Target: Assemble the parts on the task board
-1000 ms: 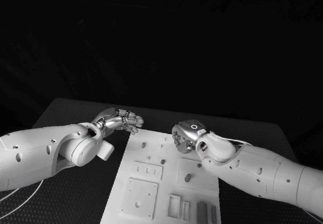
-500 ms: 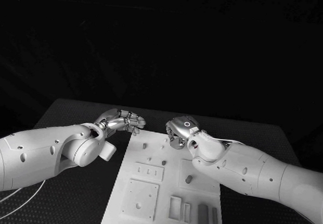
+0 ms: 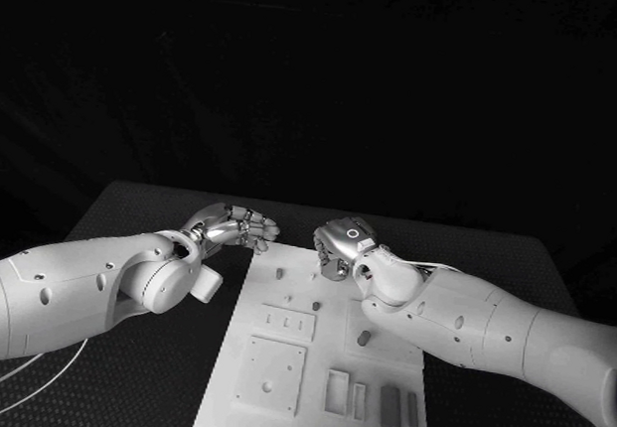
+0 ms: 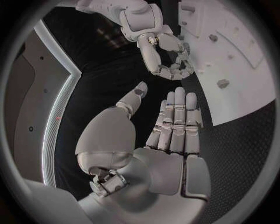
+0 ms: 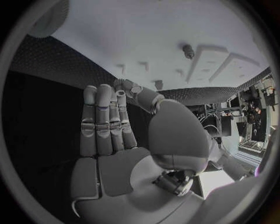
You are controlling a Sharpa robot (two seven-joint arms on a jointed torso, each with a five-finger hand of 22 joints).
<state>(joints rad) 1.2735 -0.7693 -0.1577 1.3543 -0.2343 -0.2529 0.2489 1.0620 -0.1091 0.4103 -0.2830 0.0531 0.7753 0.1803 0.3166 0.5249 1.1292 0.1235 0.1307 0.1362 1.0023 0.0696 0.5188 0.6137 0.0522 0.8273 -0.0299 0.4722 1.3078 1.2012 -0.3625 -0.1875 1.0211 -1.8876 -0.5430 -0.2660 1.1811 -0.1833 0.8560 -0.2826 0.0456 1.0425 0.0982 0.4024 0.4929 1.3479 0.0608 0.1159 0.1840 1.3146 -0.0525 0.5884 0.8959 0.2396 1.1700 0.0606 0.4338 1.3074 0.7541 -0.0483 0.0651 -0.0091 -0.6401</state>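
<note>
Scene: two white arms are reaching over a black bench (image 3: 152, 206), with the white board (image 3: 319, 359) lying between them.

Left hand: the left hand (image 3: 231, 229) is hovering just off the board's far left corner. In its wrist view the fingers (image 4: 175, 123) are lying straight and together, the thumb apart — partly open, holding nothing.

Right hand: the right hand (image 3: 341, 248) is hanging over the board's far edge, palm turned down toward the plate. Its wrist view is showing flat fingers (image 5: 105, 123) and an empty palm — only partly open, gripping nothing. The left wrist view is catching it with fingers arched loosely above the board.

Board: pale blocks and recesses are sitting in its near half, with small pegs further up the middle.

Parts: the grey parts (image 3: 388, 403) are lying in the near right corner of the board, one small dark part (image 3: 363, 339) is standing near the centre — all well apart from both hands.

Why so: both hands appear to be waiting bare above the far end, probably leaving the board's near half unobstructed for the head camera before a pick.

Stage: judging by the loose pieces, assembly looks barely begun; the right hand, being nearer the parts' side, seems the likelier one to reach back for a piece.
</note>
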